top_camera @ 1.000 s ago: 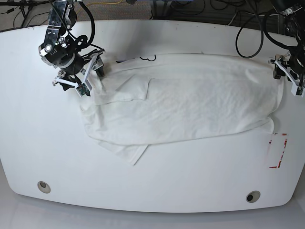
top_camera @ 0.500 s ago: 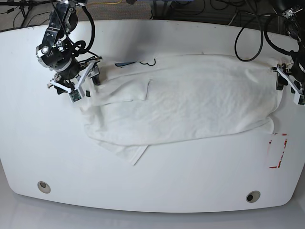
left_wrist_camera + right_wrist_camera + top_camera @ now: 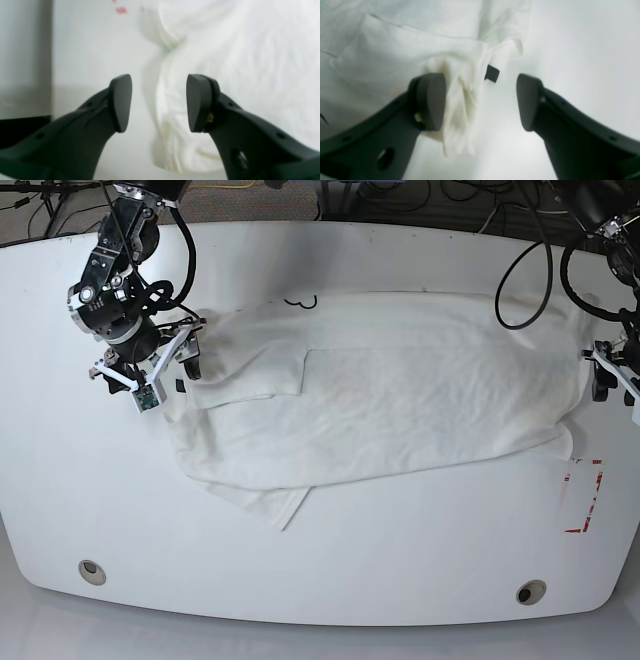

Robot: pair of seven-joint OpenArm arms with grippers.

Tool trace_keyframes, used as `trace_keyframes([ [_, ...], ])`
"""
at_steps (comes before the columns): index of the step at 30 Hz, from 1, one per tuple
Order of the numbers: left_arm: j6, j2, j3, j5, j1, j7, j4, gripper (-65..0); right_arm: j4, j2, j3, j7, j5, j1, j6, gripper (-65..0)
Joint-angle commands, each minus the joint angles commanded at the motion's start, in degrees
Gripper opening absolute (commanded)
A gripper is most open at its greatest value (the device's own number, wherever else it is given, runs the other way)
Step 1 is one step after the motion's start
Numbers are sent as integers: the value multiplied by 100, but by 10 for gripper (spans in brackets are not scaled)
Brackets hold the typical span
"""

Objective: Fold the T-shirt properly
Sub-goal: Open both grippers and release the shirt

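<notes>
**A:** What has changed on the worktop (image 3: 330, 580)?

**B:** Both arms have backed away from the cloth. The right gripper (image 3: 160, 370) was over the shirt's collar end a second ago; now it hangs just off that end, toward the worktop's left edge. The left gripper (image 3: 612, 378) has slid out past the hem end, close to the right edge.

**A:** Are they carrying anything?

**B:** No. In the right wrist view the right gripper (image 3: 480, 100) has its jaws spread wide, with a bunched fold of fabric and the small dark neck label (image 3: 492, 73) lying between them, untouched by the far pad. In the left wrist view the left gripper (image 3: 158, 102) is equally parted, straddling the rumpled hem with nothing pinched.

**A:** And the T-shirt (image 3: 400, 390)?

**B:** It lies lengthwise across the middle of the worktop, folded over itself, with a sleeve (image 3: 255, 375) laid back on top and a lower corner poking out toward the near edge. A bit of black print (image 3: 298, 302) peeks out along the far edge.

**A:** So what does it mean?

**B:** Probably that one fold has just been let go and a fresh grasp comes next, though the wrist views are too blurred to be sure.
</notes>
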Motion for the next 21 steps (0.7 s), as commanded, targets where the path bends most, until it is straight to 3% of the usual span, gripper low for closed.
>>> trace_keyframes([
  [15,9,-9,-9,0,-387,-26,-958,-324,-519,18,0,26,-9,607,0,-227],
  [21,9,-79,18,448,-624,-88,-1266,-324,-923,35,0,26,-9,914,0,-227],
])
